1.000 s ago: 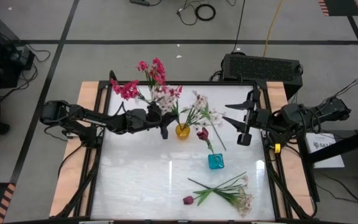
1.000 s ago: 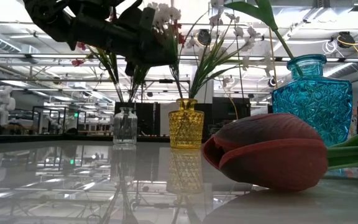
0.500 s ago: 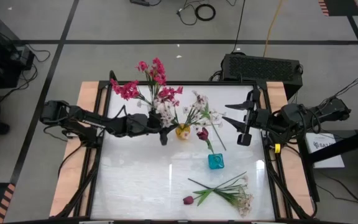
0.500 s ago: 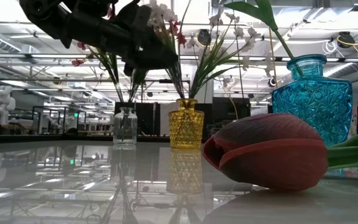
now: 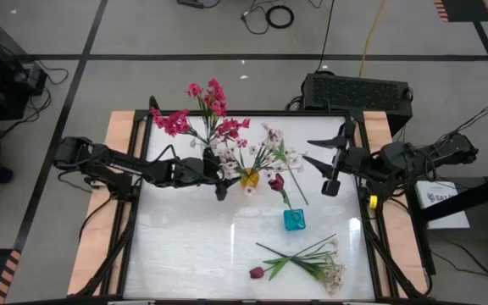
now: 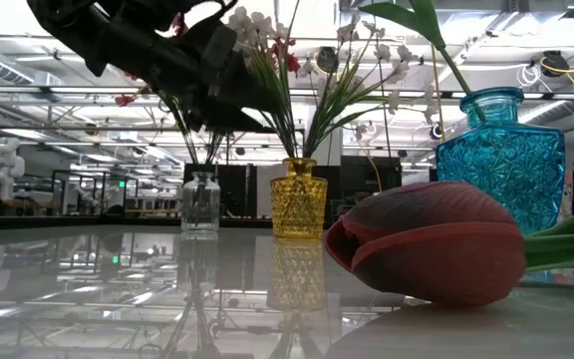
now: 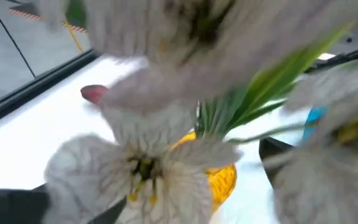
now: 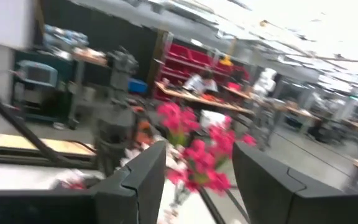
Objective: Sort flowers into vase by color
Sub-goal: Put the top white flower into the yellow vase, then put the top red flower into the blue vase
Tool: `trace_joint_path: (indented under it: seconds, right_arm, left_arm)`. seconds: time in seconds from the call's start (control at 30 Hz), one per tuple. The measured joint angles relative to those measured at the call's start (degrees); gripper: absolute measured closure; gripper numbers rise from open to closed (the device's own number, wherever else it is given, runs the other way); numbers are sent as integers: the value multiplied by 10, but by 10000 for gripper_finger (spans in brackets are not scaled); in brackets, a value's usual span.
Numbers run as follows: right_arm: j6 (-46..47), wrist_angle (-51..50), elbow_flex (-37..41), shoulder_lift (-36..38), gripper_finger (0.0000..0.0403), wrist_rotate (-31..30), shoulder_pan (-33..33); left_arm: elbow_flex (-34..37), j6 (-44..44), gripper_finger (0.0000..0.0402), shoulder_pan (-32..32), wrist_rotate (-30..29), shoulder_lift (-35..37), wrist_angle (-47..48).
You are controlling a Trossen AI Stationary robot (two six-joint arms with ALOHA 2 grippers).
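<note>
My left gripper [image 5: 221, 182] is open just left of the yellow vase [image 5: 249, 179], above the table. A white-blossomed sprig [image 5: 230, 161] stands with its stems in that vase [image 6: 298, 197]. Its blossoms [image 7: 142, 168] crowd between the fingers and hide the tips. Magenta-pink flowers [image 5: 202, 106] stand in a clear vase [image 6: 200, 202]. A maroon tulip [image 5: 275, 181] stands in the blue vase [image 5: 294, 220]. A loose maroon tulip [image 5: 257, 272] and white sprigs [image 5: 329, 271] lie flat on the table near its near edge. My right gripper [image 5: 333, 169] is open and empty, raised at the right. My left gripper stands around the white sprig's blossom end [image 7: 166, 112]. The blossoms fill the wrist view and hide the fingertips, so I cannot tell whether a finger touches the sprig.
Wooden rails [image 5: 121, 152] border the white table on the left and right. A black box [image 5: 356, 91] sits beyond the far edge. The loose tulip's bud [image 6: 431, 239] lies close to the low camera. Bare tabletop [image 5: 193, 246] lies at the near left.
My left gripper has drawn back a little toward the table's near edge. The white sprig's stems now show bare between it and the yellow vase. The white blossoms have leaned toward the near edge.
</note>
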State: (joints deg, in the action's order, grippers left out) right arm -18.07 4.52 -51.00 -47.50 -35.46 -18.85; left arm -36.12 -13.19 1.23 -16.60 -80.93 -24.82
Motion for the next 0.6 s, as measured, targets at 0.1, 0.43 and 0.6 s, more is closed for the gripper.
trace_joint_path:
  seconds: [0.1,0.43,0.6]
  right_arm:
    - [4,-22,0,5,225,-34,0]
    - [61,-128,2,55,225,-59,2]
    - [100,-168,34,89,225,-110,11]
  left_arm:
    - [-8,0,60,4,0,14,45]
    - [-7,-60,58,31,-4,90,183]
    - [-7,-88,58,57,-4,115,249]
